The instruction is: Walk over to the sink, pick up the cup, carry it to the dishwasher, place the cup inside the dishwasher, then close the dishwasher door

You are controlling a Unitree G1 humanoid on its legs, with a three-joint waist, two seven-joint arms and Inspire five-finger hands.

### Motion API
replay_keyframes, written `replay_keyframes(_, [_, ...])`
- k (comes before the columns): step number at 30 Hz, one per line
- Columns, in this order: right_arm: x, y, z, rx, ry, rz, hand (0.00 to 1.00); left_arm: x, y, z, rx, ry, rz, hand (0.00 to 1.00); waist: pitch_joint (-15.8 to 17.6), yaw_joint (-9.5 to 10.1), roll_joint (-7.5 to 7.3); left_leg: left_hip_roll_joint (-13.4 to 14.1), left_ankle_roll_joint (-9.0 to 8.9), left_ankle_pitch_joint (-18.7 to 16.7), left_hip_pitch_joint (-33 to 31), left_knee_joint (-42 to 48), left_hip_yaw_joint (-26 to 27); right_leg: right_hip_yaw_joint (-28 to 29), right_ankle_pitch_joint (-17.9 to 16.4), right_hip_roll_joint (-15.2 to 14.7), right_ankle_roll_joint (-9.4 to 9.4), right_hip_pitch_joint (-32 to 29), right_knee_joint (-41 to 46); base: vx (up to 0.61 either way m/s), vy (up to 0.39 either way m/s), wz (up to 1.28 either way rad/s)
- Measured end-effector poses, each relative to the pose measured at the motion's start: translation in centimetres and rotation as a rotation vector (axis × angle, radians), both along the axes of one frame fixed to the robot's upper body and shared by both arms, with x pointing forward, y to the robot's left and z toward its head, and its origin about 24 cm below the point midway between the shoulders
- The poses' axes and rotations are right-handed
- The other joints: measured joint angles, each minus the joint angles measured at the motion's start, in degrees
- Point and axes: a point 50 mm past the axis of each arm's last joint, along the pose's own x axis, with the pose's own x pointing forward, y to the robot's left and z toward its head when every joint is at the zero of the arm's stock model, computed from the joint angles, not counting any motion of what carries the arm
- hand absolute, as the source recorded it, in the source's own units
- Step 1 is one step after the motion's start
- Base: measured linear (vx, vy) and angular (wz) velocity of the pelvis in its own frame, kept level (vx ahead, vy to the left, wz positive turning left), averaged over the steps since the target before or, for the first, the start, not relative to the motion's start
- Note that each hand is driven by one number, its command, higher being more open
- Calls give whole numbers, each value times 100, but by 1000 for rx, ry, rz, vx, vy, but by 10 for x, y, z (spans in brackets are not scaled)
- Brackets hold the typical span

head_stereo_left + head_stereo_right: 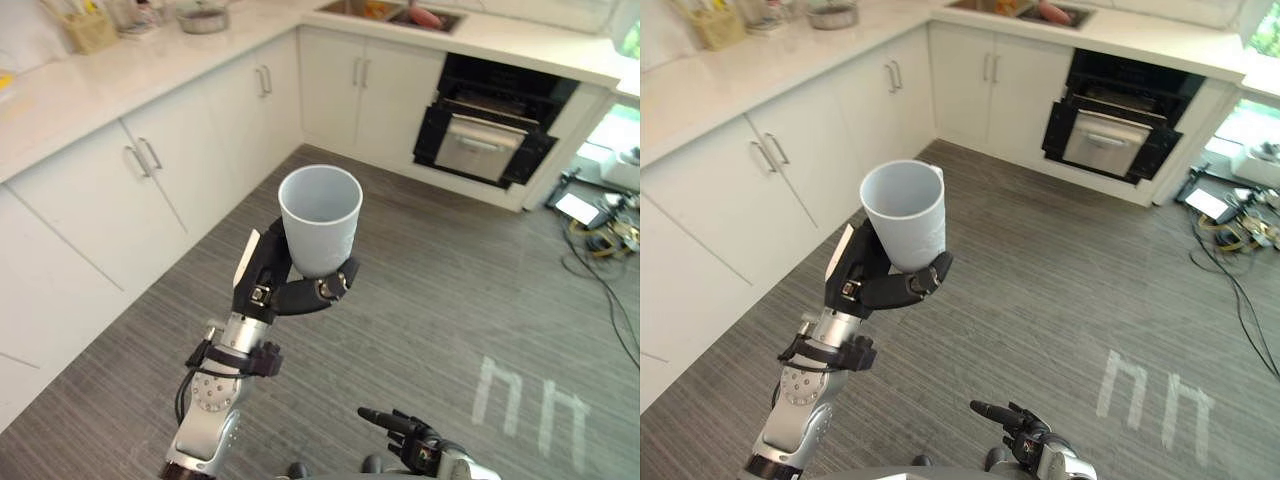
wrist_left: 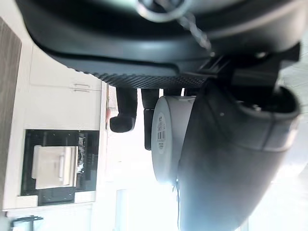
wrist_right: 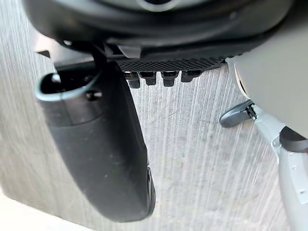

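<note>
Cup (image 1: 320,218) upright, mouth up, axis vertical | left hand (image 1: 268,277) fingers curled round its base | right hand (image 1: 415,440) relaxed, empty

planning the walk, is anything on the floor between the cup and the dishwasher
Nothing visible does: the cup, gripped in the left hand, faces bare floor up to the open dishwasher. Cables lie off to the right of that path.

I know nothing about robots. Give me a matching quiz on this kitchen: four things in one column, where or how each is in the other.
1 cup
2 right hand
3 dishwasher
4 sink

a door open
b set in the far counter
c low, holding nothing
d upright in the left hand

Pairs: 1-d, 2-c, 3-a, 4-b
</note>
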Motion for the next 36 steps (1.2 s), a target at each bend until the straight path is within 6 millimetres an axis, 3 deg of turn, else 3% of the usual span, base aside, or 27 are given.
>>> replay_keyframes(3, [-3,-1,1,13,-17,41,100,3,4,-6,-107,41,81,0,-5,15,10,3,1,0,60,8,-91,-185,-5,4,-3,73,-5,-42,-25,13])
replay_keyframes(8, [-8,0,2,44,-27,101,100,-2,32,-25,-231,146,344,0,-28,131,27,-31,104,76,99,-28,-385,-463,-74,-20,-11,256,5,-44,-12,29])
replay_keyframes(14, [-14,-3,-2,31,10,110,100,-16,42,-40,-252,220,426,0,-38,330,26,-99,122,147,155,-42,-804,-862,-255,-114,-7,422,204,-40,-6,39])
replay_keyframes(16, [-14,-6,-2,32,8,81,100,-17,40,-40,-267,223,428,0,-47,357,14,-126,78,75,146,-43,-864,-936,-683,-309,27,124,1003,-48,37,30])
replay_keyframes(18, [-14,-8,-1,30,-9,41,100,-17,39,-39,-265,217,416,0,-103,387,-122,-290,173,11,158,-43,-928,-968,-1167,-701,127,-245,1998,-1,85,24])
replay_keyframes(19, [-14,-9,-1,28,-13,29,100,-17,39,-39,-265,215,411,0,-104,390,-129,-307,198,-4,173,-42,-950,-967,-1212,-775,143,-314,2214,17,81,20])
replay_keyframes(20, [-11,-12,1,22,-36,2,100,-17,38,-39,-267,214,408,0,-95,409,-114,-309,243,-11,193,-32,-958,-893,-1261,-954,72,-656,3048,21,67,17])
replay_keyframes(21, [-7,-14,3,27,-69,-31,100,-16,38,-38,-263,212,404,0,-44,401,-211,-365,326,-58,234,55,-999,-753,-1161,-1225,-96,-1093,4110,26,68,17])
replay_keyframes(22, [-6,-14,4,30,-81,-43,100,-17,39,-39,-257,212,403,0,-7,399,-249,-392,370,-94,259,123,-1035,-640,-1054,-1303,-185,-1273,4570,72,34,26])
replay_keyframes(23, [-6,-14,5,44,-102,-76,100,-17,40,-39,-250,215,402,0,23,383,-320,-405,451,-172,335,235,-1137,-331,-854,-1348,-158,-1585,5190,93,0,25])
replay_keyframes(25, [-5,-12,5,56,-122,-105,100,-16,41,-39,-250,212,406,0,39,351,-319,-288,447,-313,346,460,-1258,-35,-1227,-1051,4,-1768,5242,177,-29,33])
replay_keyframes(26, [-4,-10,5,63,-131,-120,100,-14,41,-37,-257,207,398,0,56,321,-294,-205,435,-380,337,547,-1341,-6,-1381,-829,10,-1784,4702,198,-45,32])
replay_keyframes(28, [-1,-8,6,74,-147,-146,100,-8,39,-33,-276,196,367,0,143,304,-273,-162,401,-472,427,548,-1429,5,-1370,-603,20,-1796,3669,213,-96,22])
replay_keyframes(30, [3,-9,8,74,-160,-157,100,-6,37,-32,-278,199,337,0,241,299,-168,-47,340,-682,648,595,-1417,114,-1036,-358,21,-1798,2571,271,-150,3])
replay_keyframes(32, [7,-10,10,76,-171,-171,100,-6,30,-33,-271,209,289,0,338,304,-81,195,169,-1220,995,904,-1369,320,-579,-159,79,-1841,1780,375,-230,-4])
replay_keyframes(33, [7,-10,11,78,-168,-169,100,-6,29,-33,-269,210,278,0,337,305,-87,241,112,-1405,1072,1038,-1354,409,-558,-138,81,-1852,1785,487,-305,-2])
replay_keyframes(34, [7,-10,11,78,-159,-169,100,-6,24,-32,-262,210,251,0,321,302,-85,330,1,-1806,1211,1331,-1357,575,-563,-130,61,-1852,1864,501,-295,-1])
replay_keyframes(35, [7,-13,13,69,-159,-172,100,-7,19,-33,-262,209,219,0,245,291,19,485,-18,-2120,1339,1457,-1342,491,-230,-83,-141,-1993,2349,632,-370,6])
replay_keyframes(36, [6,-14,14,66,-161,-175,100,-7,16,-33,-264,211,203,0,168,275,79,576,54,-2197,1414,1401,-1338,443,-228,-39,-143,-2104,2638,615,-324,16])
